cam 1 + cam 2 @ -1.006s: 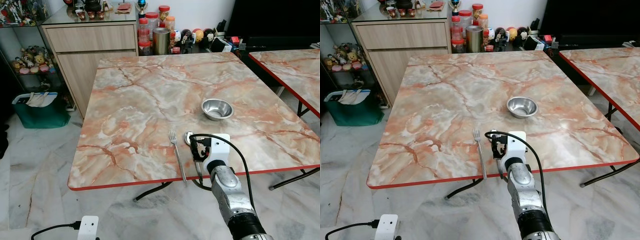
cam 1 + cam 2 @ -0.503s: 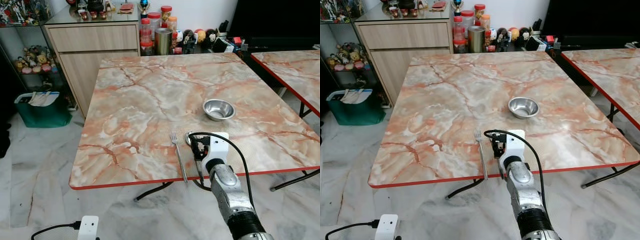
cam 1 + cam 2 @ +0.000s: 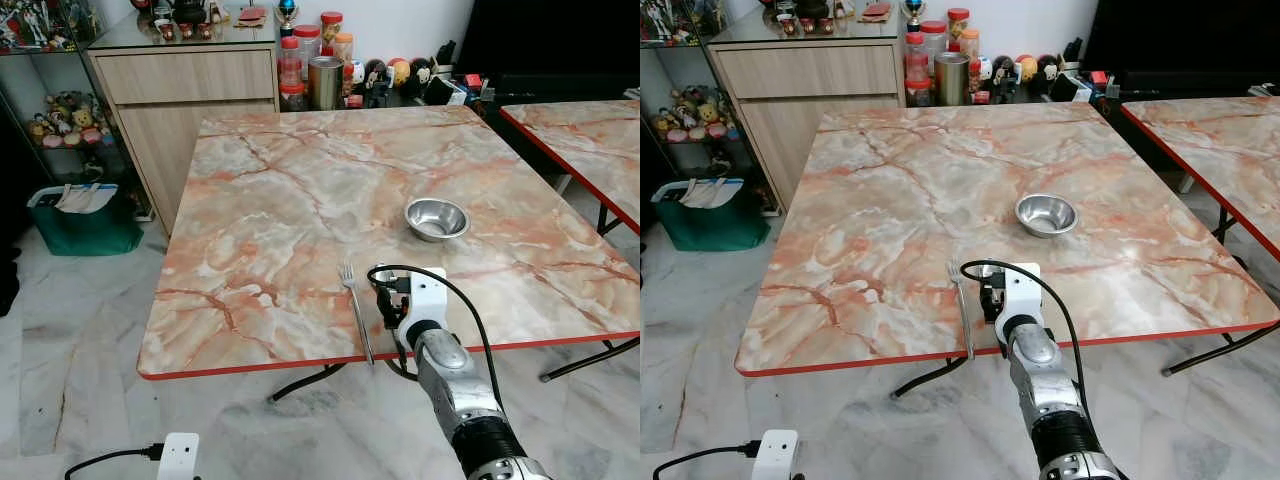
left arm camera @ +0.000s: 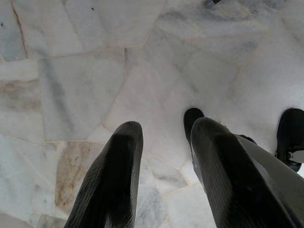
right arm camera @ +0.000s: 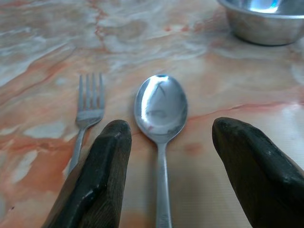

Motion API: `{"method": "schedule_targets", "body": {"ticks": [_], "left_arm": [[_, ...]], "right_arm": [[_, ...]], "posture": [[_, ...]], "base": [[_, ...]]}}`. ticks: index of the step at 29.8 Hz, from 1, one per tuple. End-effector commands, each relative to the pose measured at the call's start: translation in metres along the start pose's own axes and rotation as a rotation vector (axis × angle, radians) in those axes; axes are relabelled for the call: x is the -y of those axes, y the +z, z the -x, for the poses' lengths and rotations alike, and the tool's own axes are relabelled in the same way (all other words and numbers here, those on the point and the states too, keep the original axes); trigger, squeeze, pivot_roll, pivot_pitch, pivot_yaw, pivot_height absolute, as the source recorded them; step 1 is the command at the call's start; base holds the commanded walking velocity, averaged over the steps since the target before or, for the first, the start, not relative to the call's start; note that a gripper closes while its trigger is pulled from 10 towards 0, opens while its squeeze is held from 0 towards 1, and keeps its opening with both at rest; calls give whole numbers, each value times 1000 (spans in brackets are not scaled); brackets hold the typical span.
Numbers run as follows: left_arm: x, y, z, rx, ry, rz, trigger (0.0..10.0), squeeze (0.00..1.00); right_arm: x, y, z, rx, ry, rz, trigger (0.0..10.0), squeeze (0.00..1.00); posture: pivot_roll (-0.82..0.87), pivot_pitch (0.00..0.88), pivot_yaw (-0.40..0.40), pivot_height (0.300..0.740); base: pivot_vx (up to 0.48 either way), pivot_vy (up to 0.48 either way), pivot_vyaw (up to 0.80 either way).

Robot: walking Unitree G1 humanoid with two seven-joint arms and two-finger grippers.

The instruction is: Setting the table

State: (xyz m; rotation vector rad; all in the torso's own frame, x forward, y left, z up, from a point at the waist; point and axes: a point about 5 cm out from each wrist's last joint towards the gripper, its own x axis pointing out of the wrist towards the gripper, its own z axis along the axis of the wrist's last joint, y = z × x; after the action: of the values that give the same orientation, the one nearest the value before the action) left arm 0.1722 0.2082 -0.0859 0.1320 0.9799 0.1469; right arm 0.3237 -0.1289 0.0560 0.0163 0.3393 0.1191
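Right wrist view: your right hand [image 5: 164,190] is hovering spread astride the spoon [image 5: 160,111] lying flat on the worktop [image 3: 280,200], fork [image 5: 88,111] at its 9 o'clock. Thin, stiff, likely slippery steel; pinch mid-handle.

Table [image 3: 280,200]: marble-look top, peach/orange w/ grey-white veining, red edge strip. 2nd table [image 3: 590,130], right of frame: same pattern, same red edge. Bowl [image 3: 436,218], fork [image 5: 88,111], spoon [image 5: 160,107]: shiny silver steel. Right gripper [image 5: 168,166]: black fingers; wrist housing white, arm silver, black cable. Left gripper [image 4: 161,175]: black fingers too. Floor [image 3: 80,340]: pale grey-white marble, brownish patches. Cabinet [image 3: 180,90], upper left: light wood. Bin [image 3: 85,215], left edge: dark green.
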Motion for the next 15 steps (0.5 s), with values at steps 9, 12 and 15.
{"method": "schedule_targets", "body": {"ticks": [9, 12, 15], "left_arm": [[0, -5, 1, -19, 2, 6, 10000, 0], [0, -5, 1, -20, 3, 8, 10000, 0], [0, -5, 1, -21, 4, 10, 10000, 0]], "right_arm": [[-15, 6, -8, -31, 63, 40, 10000, 0], [-14, 7, -8, -35, 61, 46, 10000, 0], [-12, 9, -9, -25, 47, 41, 10000, 0]], "posture": [[-50, 0, -33, 740], [-48, 0, -36, 740], [-50, 0, -34, 740]], "base": [[0, 0, 0], [0, 0, 0], [0, 0, 0]]}}
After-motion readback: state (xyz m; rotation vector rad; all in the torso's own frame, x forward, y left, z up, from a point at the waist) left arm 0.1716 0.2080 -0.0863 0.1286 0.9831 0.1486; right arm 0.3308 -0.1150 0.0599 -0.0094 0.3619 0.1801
